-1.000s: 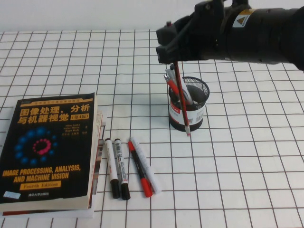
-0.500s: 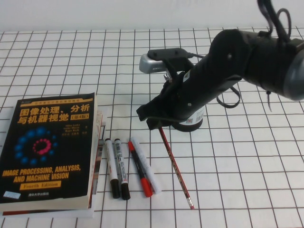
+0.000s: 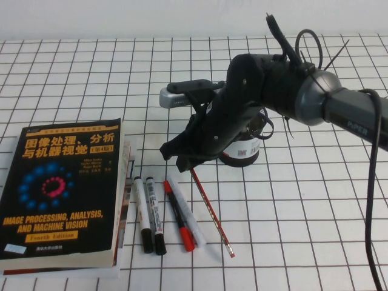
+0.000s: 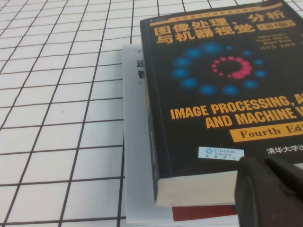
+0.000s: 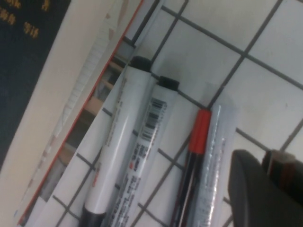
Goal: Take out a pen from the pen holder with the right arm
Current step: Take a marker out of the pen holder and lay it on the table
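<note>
– So, well left of the pen holder (image 3: 242,151)?
– Book (image 3: 60,194), left gripper (image 4: 270,189) there too, grip unclear.
– And just before the pen holder?
– Right gripper (image 3: 187,163), pinching red pencil (image 3: 212,215), clear of it, slanting down to the table.

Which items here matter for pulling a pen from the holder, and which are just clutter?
In the job: black mesh pen holder, partly behind the arm; right gripper, low at its front-left, shut on a red pencil.

Lying about: image-processing textbook; two black-capped markers; red marker; translucent pen; left gripper, parked in front of the textbook.
</note>
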Action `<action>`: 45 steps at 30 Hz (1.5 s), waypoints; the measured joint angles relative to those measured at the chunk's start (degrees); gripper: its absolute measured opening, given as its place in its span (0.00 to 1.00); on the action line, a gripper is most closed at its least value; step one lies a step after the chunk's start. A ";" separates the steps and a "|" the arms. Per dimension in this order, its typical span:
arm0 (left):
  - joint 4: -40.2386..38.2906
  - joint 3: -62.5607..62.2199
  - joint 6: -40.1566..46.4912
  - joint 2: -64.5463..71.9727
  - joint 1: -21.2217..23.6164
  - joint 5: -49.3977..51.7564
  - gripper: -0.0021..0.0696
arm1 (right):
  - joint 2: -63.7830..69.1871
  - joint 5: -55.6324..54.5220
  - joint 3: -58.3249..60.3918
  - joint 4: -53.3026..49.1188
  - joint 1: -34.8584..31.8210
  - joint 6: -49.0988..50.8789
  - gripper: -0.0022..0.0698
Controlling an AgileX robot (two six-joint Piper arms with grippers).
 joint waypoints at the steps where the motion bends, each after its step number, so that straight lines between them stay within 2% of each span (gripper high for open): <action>1: 0.00 0.00 0.00 0.00 0.00 0.00 0.02 | 0.36 -0.12 -0.43 0.00 0.00 0.00 0.06; 19: 0.00 0.00 0.00 0.00 0.00 0.00 0.02 | 3.23 -4.25 -0.59 -0.21 0.00 0.04 0.06; 22: 0.00 0.00 0.00 0.00 0.00 0.00 0.02 | 3.23 -4.56 -0.59 -0.21 0.00 0.04 0.12; 28: 0.00 0.00 0.00 0.00 0.00 0.00 0.02 | 3.23 -5.00 -0.59 -0.21 0.00 0.04 0.31; 33: 0.00 0.00 0.00 0.00 0.00 0.00 0.02 | 3.09 -5.00 -0.59 -0.21 0.00 0.04 0.35; 40: 0.00 0.00 0.00 0.00 0.00 0.00 0.02 | -4.13 -4.99 -0.03 -3.32 2.31 0.04 0.31; 45: 0.00 0.00 0.00 0.00 0.00 0.00 0.02 | -13.92 -5.09 5.71 -5.05 4.14 0.04 0.13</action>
